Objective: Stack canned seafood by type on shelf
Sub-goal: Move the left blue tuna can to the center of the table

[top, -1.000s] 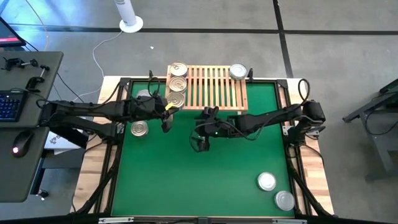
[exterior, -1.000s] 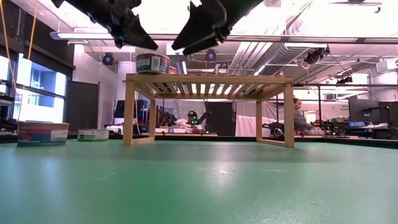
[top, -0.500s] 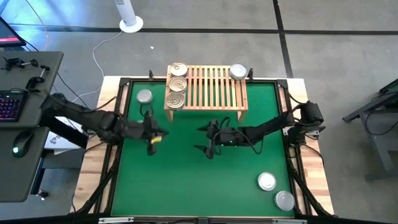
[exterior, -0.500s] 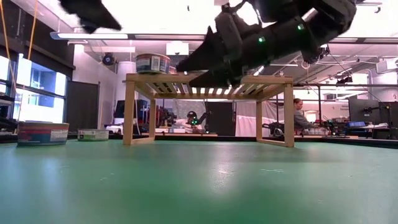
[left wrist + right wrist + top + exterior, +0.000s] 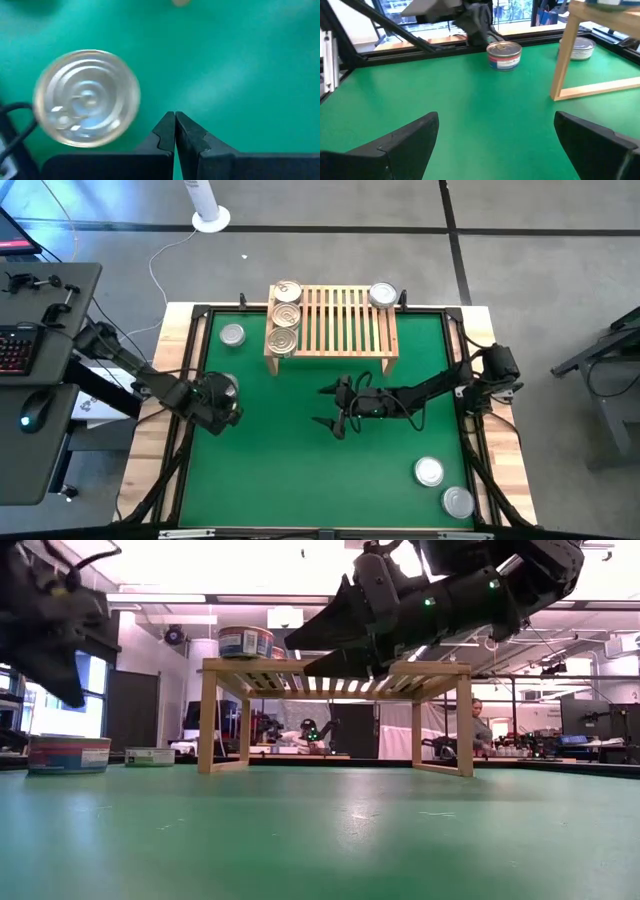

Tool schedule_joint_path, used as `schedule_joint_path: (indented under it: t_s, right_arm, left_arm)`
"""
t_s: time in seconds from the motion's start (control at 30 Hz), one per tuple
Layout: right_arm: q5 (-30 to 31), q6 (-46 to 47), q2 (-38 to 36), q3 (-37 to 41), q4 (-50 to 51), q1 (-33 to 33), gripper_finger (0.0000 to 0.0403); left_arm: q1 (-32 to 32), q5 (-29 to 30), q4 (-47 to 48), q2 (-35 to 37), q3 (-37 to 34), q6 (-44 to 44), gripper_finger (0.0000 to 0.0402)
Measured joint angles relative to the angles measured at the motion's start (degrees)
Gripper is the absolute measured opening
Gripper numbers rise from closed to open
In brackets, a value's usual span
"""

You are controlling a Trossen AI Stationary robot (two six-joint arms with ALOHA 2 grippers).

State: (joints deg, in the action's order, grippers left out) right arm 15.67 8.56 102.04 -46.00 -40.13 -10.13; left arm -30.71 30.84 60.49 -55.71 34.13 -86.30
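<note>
Green matting covers the counter, where the low light-wood slatted shelf at twelve o'clock carries three gold-tan ringed tins and one silver tin. Left pincer, fingers pressed together and empty, hovers beside a round silver-topped tin at nine o'clock. Right pincer gapes wide mid-counter, holding nothing.

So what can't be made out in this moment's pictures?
- Tin by the left gripper: high view, partly covered by the arm.
- Tin labels: low view, too small to read.
- Tins on the shelf: low view, the viewing angle hides most; only one shows.
- People behind the table: low view, too small.
</note>
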Motion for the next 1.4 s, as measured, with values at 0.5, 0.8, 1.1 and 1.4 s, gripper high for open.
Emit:
schedule_joint_path:
  t_s: [0.5,0.8,1.1,1.4]
  right_arm:
    - [0.0,0.2,0.0,0.0,-0.4,-5.3,0.0391]
    - [0.1,1.6,0.0,0.0,0.0,-7.4,0.0391]
    - [0.1,1.5,-0.2,0.0,2.3,-9.9,0.0391]
    - [0.0,2.9,-0.2,0.0,6.6,-11.1,0.0391]
  left_arm:
    - [18.0,-0.4,-0.5,-13.8,-0.6,4.2,0.0]
    - [24.0,-3.2,-0.9,-18.6,-0.2,10.0,0.0]
    - [19.2,-5.2,-6.7,-18.5,-0.2,8.0,0.0]
    - [12.4,-9.8,-30.2,-18.7,0.6,12.6,0.0]
